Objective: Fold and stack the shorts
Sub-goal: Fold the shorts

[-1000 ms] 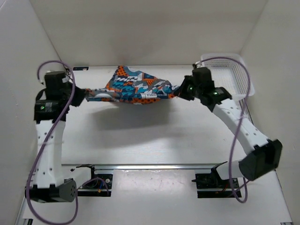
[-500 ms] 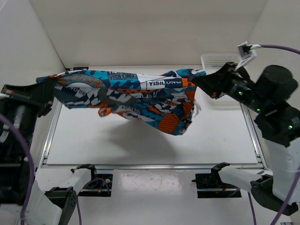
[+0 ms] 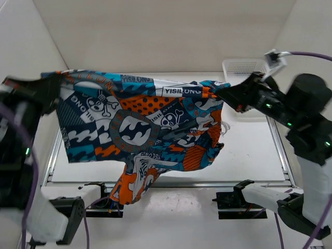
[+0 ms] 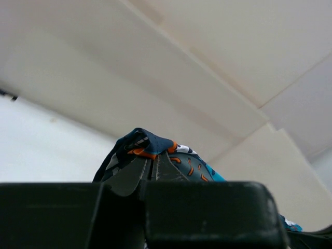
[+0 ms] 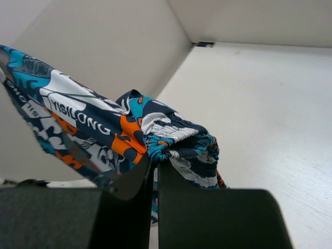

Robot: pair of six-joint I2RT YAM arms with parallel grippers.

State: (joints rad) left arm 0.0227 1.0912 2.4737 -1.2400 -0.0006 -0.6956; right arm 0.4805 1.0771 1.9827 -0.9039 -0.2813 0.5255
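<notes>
The patchwork shorts hang spread out in the air, high above the table, waistband on top and legs dangling down. My left gripper is shut on the left end of the waistband; in the left wrist view its closed jaws pinch a fold of the shorts. My right gripper is shut on the right end of the waistband; the right wrist view shows the bunched elastic edge of the shorts clamped at its gripper tips.
A white mesh basket stands at the back right of the table. The white table surface lies below the shorts. White walls enclose the left, back and right sides.
Both grippers stay raised with the shorts. The fabric has dropped open from a bunched band into a full hanging spread, its lower leg now reaching past the table's near edge.
</notes>
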